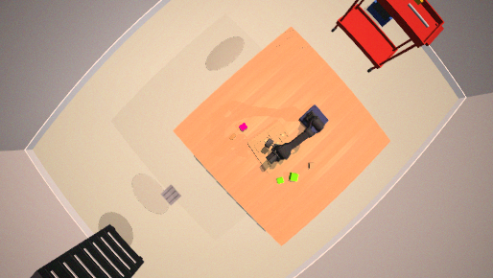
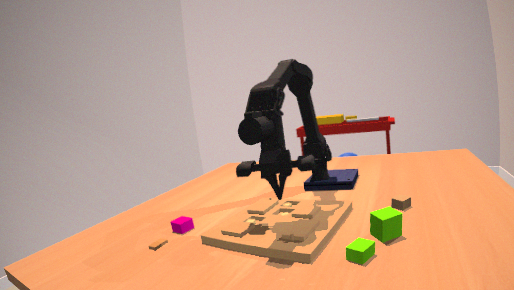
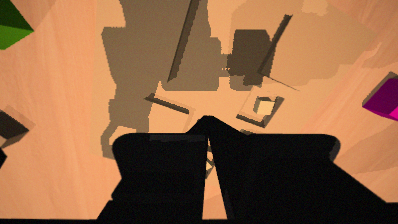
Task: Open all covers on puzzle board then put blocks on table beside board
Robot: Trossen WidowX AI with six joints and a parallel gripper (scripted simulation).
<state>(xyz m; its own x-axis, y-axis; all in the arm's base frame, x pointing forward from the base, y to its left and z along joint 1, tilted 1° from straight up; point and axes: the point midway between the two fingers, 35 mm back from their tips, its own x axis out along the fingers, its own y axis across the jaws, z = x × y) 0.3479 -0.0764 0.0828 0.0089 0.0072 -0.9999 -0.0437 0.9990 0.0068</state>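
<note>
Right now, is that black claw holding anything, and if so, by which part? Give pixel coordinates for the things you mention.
Nothing is held: the gripper (image 1: 269,150) (image 2: 280,198) (image 3: 207,120) is shut, its fingertips together above the board (image 2: 260,251).

Matt black arm (image 1: 298,141) (image 2: 270,102) above a smooth, wood-grained tabletop (image 1: 278,206) (image 2: 120,220) (image 3: 60,185).

1. Open air lies between the black two-fingered hand (image 2: 280,198) (image 3: 208,120) and the tan wooden puzzle board (image 2: 260,251).
2. Raised flat covers obstruct low passes across the board.
3. Bright green cubes and a magenta block (image 1: 243,127) (image 2: 182,225) (image 3: 385,98) flank it, leaving gaps.
</note>
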